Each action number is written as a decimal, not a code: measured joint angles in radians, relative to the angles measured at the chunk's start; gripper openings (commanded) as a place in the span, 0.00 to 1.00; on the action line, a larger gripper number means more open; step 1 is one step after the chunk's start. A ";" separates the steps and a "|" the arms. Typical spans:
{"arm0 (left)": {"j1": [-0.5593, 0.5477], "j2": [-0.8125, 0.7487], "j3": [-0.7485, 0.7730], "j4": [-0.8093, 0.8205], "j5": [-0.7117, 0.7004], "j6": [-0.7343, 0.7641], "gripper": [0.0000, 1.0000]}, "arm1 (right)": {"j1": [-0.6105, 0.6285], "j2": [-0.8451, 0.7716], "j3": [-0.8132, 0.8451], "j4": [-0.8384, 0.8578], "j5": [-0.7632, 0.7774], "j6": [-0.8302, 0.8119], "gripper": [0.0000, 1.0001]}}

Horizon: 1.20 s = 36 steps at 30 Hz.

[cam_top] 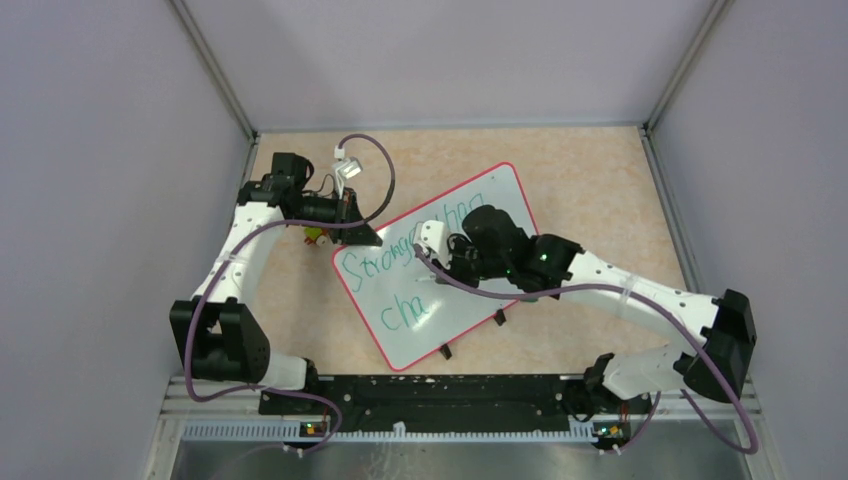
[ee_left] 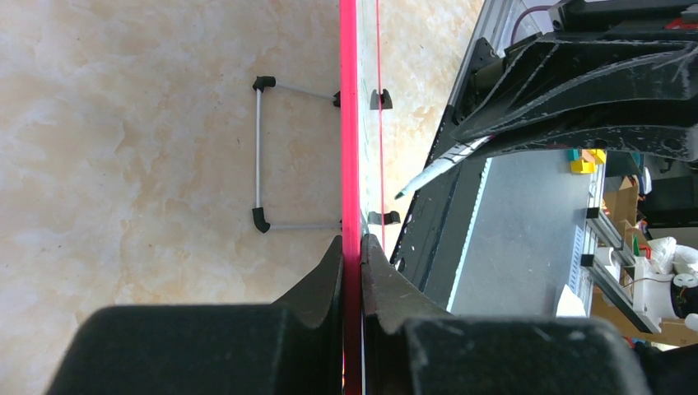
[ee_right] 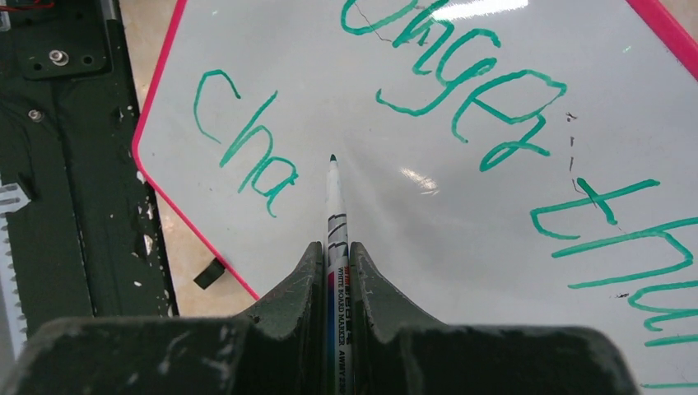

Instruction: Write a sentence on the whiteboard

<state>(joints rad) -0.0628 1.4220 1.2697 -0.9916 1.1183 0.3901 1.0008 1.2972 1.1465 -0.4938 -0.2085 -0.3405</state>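
The right tool [ee_right: 336,247] is clenched on a green marker [ee_right: 335,202]. The marker's tip stands just after the letters "cha", which begin the second line of the sentence [ee_right: 461,115]. I cannot tell whether the tip touches the whiteboard [cam_top: 455,315].

The left tool [ee_left: 352,247] is shut tight on the board's red rim, on the edge opposite its black clips [cam_top: 499,318]. I think this grip should remain firm, because a glossy board slides easily under a pushing pen.

The next letters need tall strokes, so light and even pressure seems best, with the line kept parallel to the upper one. Enough bare white remains toward the clip edge.

The board stands propped up at a tilt on a beige marbled worktop [cam_top: 600,190]. Plain grey walls [cam_top: 100,150] stand beyond the board and to both its sides.
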 measured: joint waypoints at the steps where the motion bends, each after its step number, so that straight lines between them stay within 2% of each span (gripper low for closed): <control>1: 0.000 0.000 0.000 0.000 0.000 0.000 0.00 | -0.002 0.004 0.000 0.001 0.006 0.000 0.00; 6: 0.000 0.000 0.000 0.000 -0.001 0.000 0.00 | -0.014 0.039 0.000 0.009 0.036 0.001 0.00; 17: 0.000 0.000 0.002 0.000 -0.008 0.001 0.00 | -0.016 0.035 -0.042 0.018 0.000 0.001 0.00; 29: 0.000 0.000 0.002 0.000 -0.008 0.000 0.00 | -0.010 0.011 -0.145 -0.028 -0.051 -0.001 0.00; 36: 0.000 0.000 0.002 0.000 -0.007 0.000 0.00 | -0.010 0.000 -0.140 -0.065 -0.031 -0.019 0.00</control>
<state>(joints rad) -0.0628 1.4220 1.2716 -0.9920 1.1114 0.3904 0.9905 1.2976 1.0069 -0.5591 -0.2394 -0.3592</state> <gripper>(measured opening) 0.107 0.103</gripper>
